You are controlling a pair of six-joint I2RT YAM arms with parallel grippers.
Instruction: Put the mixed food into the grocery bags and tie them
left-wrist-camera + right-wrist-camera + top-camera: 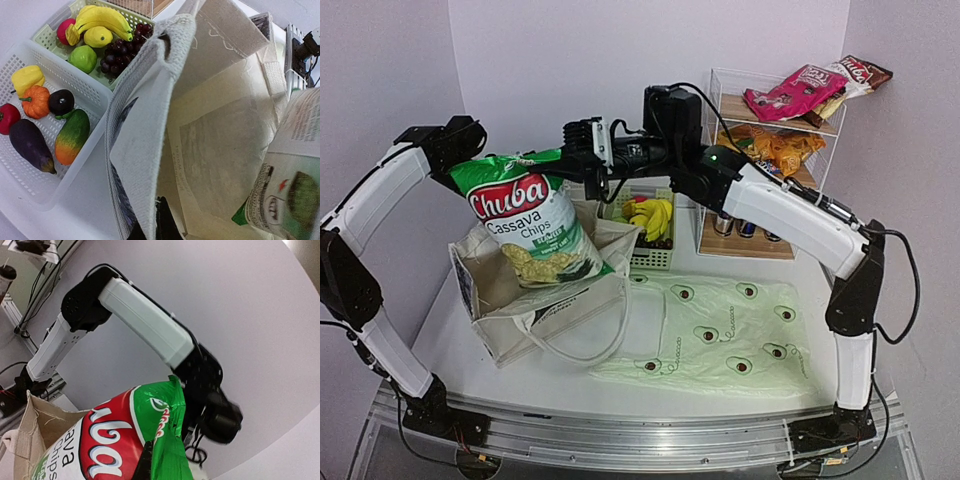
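Fingers (578, 150) of right arm clamped on top seam of green-white crisp packet (525, 225), which hangs below them, lower end at canvas tote (550, 320) mouth; left fingers (164, 222) pinch tote rim, so lower straight, keep mouth spread, release once seated.

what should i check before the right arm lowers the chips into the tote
1. Hold of the right gripper on the Chuba chip packet: ok.
2. Packet hanging over the canvas tote mouth: ok.
3. Tote mouth open: ok.
4. Pinch of the left gripper on the tote rim: ok.
5. Tote bottom free of other things: cannot tell, hidden.
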